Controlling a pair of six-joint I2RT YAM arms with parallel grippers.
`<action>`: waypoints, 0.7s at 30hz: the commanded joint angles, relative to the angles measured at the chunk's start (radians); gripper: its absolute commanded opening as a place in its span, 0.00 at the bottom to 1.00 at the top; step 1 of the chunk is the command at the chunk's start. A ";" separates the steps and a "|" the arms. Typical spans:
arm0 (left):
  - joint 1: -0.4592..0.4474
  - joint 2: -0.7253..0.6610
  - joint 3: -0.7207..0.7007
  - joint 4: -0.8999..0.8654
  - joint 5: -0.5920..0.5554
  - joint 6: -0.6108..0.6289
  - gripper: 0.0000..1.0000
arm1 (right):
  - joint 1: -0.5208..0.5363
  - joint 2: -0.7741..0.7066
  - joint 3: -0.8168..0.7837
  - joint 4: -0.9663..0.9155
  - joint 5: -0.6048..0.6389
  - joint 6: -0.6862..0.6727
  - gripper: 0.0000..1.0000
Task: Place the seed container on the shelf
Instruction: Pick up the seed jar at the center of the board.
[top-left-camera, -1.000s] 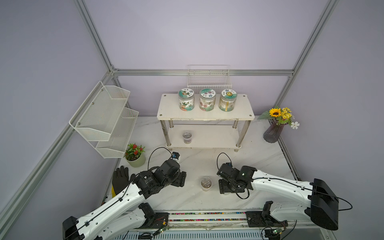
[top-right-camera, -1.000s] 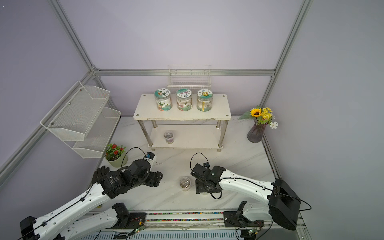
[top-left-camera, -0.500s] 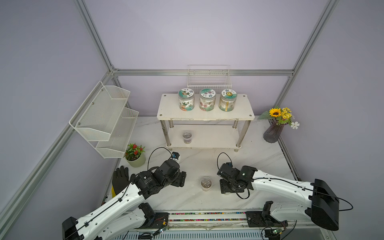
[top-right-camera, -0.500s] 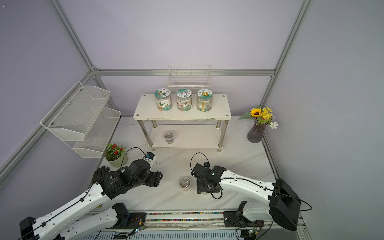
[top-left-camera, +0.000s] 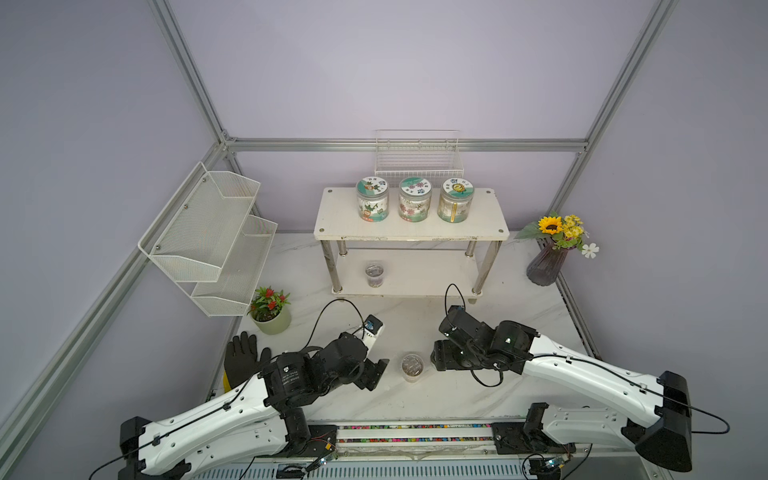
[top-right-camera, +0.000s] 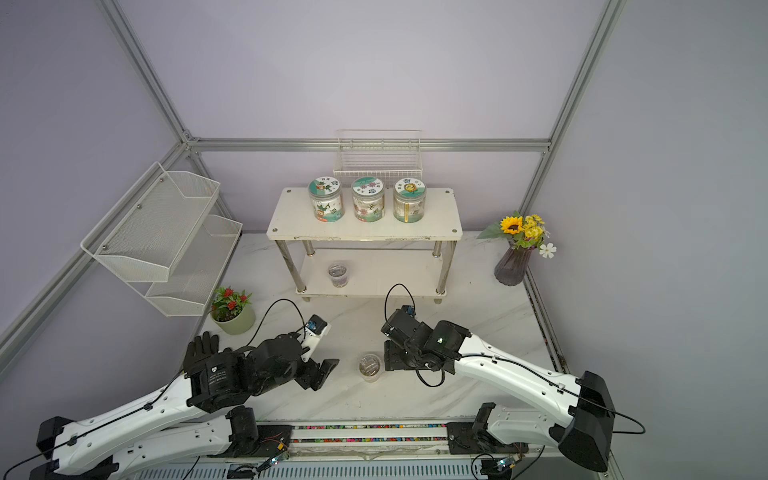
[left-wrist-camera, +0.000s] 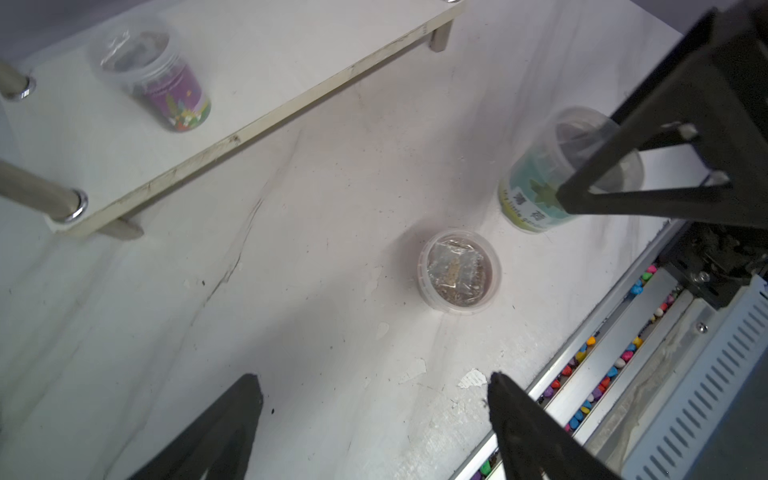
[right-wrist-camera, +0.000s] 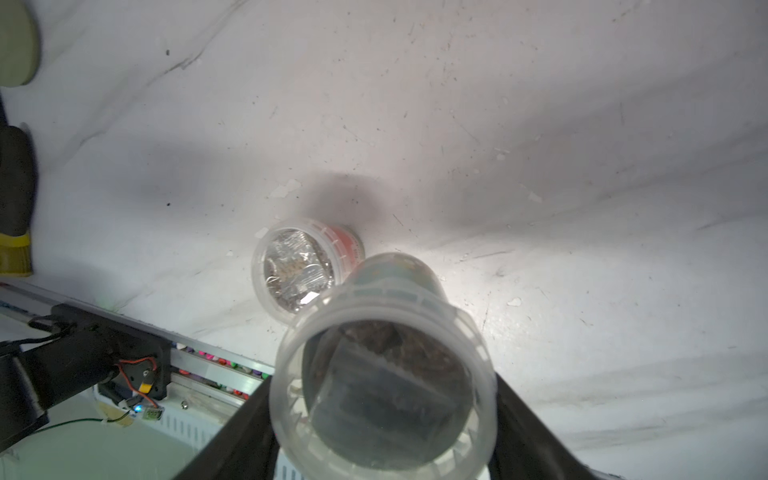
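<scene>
clear thin plastic, teal paper label: the seed container (left-wrist-camera: 536, 195) sits between the jaws of the right claw (right-wrist-camera: 382, 378), which is clamped on it high up, just under the lid rim. it leans in the left wrist view. cannot tell whether its base is off the worktop (top-left-camera: 415, 324). both top views hide it under that claw.

left claw (left-wrist-camera: 372, 376): jaws apart, nothing in them, well above the worktop.

handling, as judged:
- light; a small tub with dark loose fill and a plastic packet under a see-through lid.
- wall likely flexes, so a hard squeeze could dent it or pop the lid.
- label is smooth and the body narrows downward, so it could slip down out of a loose grip. the rim flange resting on the jaws is a useful stop.
- best hold looks like opposite sides of the wall just below the rim, kept upright.

near the claws:
- second tub (top-left-camera: 412, 368), red label, stands on the worktop between the two claws, just beside the right one and easy to knock.
- shelf (top-left-camera: 478, 224) is well ahead of both claws. a third tub (top-left-camera: 374, 274) stands on its lower board, three lidded jars (top-left-camera: 414, 203) on the top board.
</scene>
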 joint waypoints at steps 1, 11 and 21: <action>-0.086 0.012 -0.018 0.156 -0.108 0.151 0.91 | 0.004 -0.010 0.059 0.009 -0.032 -0.043 0.70; -0.187 -0.040 -0.189 0.492 -0.174 0.304 1.00 | 0.000 -0.057 0.110 0.082 -0.188 -0.103 0.69; -0.206 -0.072 -0.286 0.687 -0.121 0.457 1.00 | -0.001 -0.069 0.112 0.135 -0.308 -0.140 0.68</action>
